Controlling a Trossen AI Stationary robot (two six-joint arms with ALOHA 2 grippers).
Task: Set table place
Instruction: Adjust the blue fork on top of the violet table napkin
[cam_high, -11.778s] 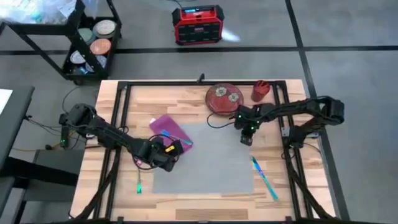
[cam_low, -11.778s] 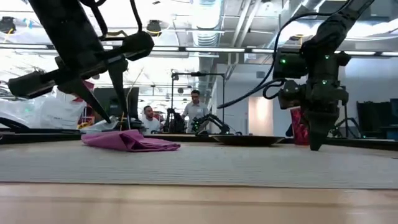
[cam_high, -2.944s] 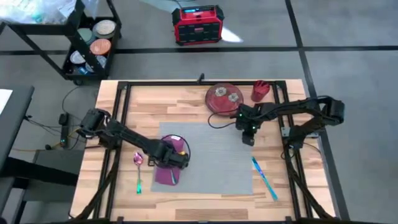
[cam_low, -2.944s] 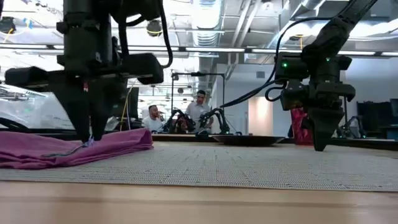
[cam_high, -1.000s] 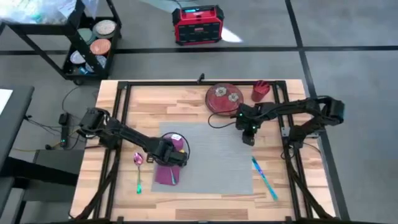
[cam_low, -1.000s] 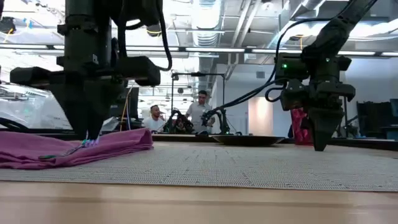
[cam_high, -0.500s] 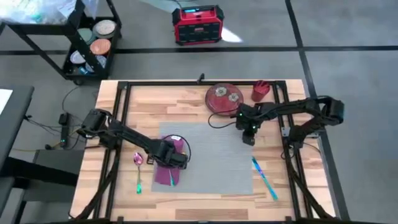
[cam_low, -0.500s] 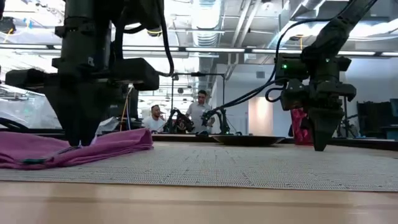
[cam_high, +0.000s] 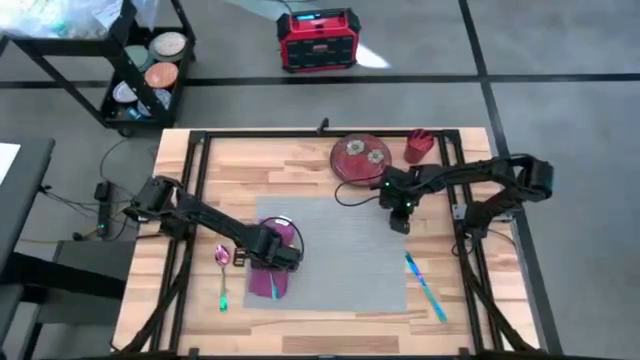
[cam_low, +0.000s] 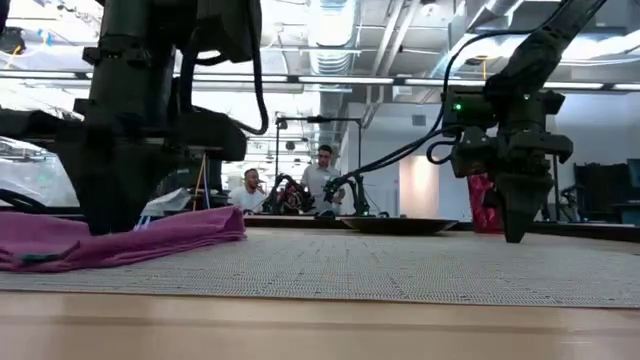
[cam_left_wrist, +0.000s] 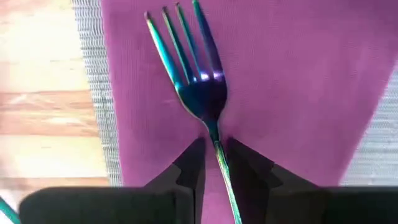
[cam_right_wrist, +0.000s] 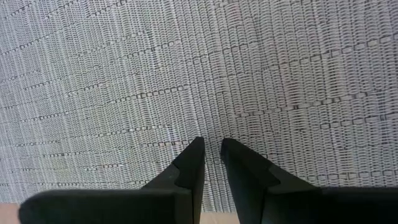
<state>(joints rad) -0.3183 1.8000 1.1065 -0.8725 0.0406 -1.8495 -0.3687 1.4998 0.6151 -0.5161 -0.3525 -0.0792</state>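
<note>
A magenta napkin (cam_high: 262, 285) lies on the left part of the grey place mat (cam_high: 350, 260), which is spread on the light-wood table (cam_high: 240, 165). An iridescent blue-green fork (cam_left_wrist: 199, 74) lies along the napkin, tines toward the far edge. My left gripper (cam_left_wrist: 215, 142) stands low over the napkin (cam_low: 170, 232), shut on the fork. My right gripper (cam_high: 398, 222) hangs shut, pointing down, close over the mat's far right part (cam_right_wrist: 186, 62). My left gripper pinches the fork's thin handle (cam_left_wrist: 217, 148) between its two fingers, just behind the head. The fingers come from above, slanting toward the near edge, one on each side of the handle. The fork's head lies flat over the napkin (cam_left_wrist: 298, 93).
A spoon (cam_high: 222, 262) lies on the wood left of the mat, a blue knife (cam_high: 425, 285) at its right edge. A red patterned plate (cam_high: 360, 158) and a red cup (cam_high: 418, 147) stand at the far side. People sit in the room beyond.
My left gripper has sunk toward the napkin and come a little toward the near edge, still shut on the fork, whose head now lies lower on the cloth.
</note>
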